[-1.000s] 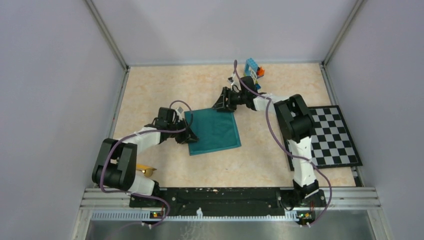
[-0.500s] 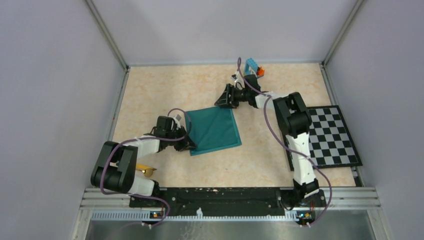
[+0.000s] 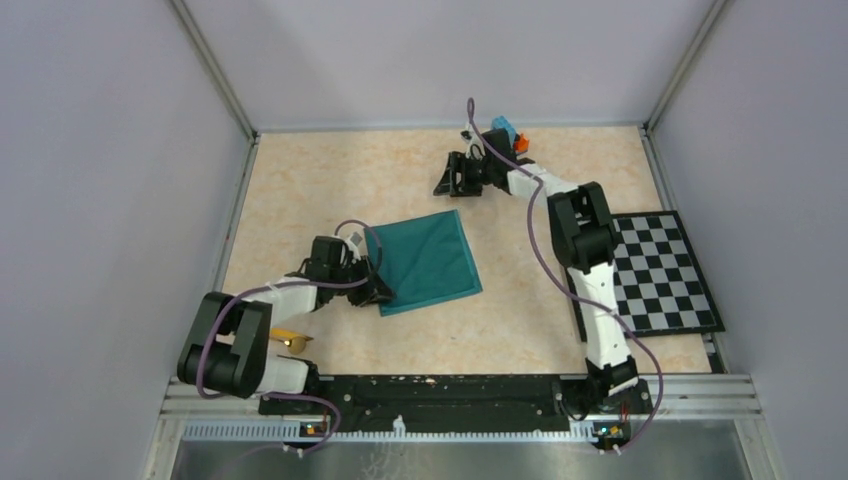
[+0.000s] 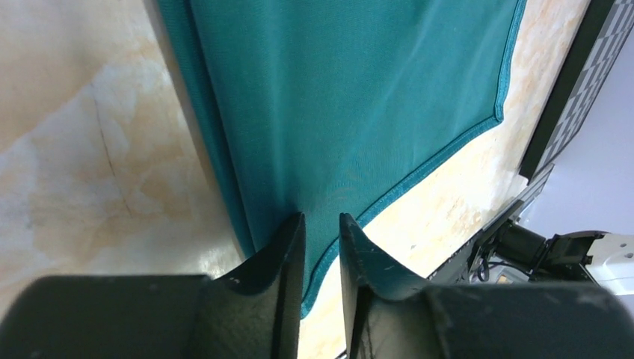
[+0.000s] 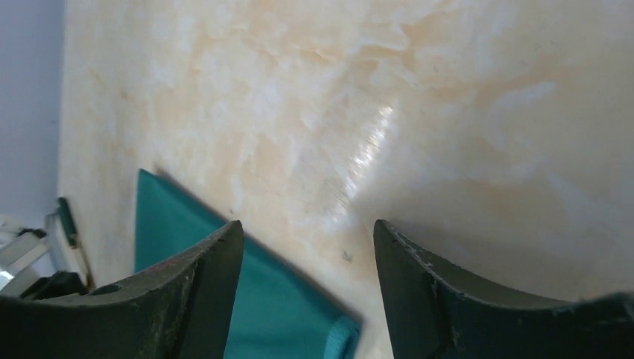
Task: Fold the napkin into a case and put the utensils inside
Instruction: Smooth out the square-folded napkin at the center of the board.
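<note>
On beige marbled tabletop [image 3: 330, 180], teal napkin [image 3: 430, 260]; lilac walls [image 3: 100, 150] around

left pincer [image 4: 322, 228] slightly open | right pincer [image 5: 306, 239] spread wide

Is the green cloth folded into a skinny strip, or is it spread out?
Spread out. The napkin lies as a wide, roughly square sheet on the table, not a narrow strip. The left gripper is just over one corner.

Obstacles: toy blocks [image 3: 507, 135] at far edge, just behind right arm; checkerboard mat [image 3: 665, 272] along right side; utensils [image 3: 290, 340] beside left arm base. Passage: bare table [image 3: 320, 180] far-left and in front of napkin [image 3: 430, 260]
</note>
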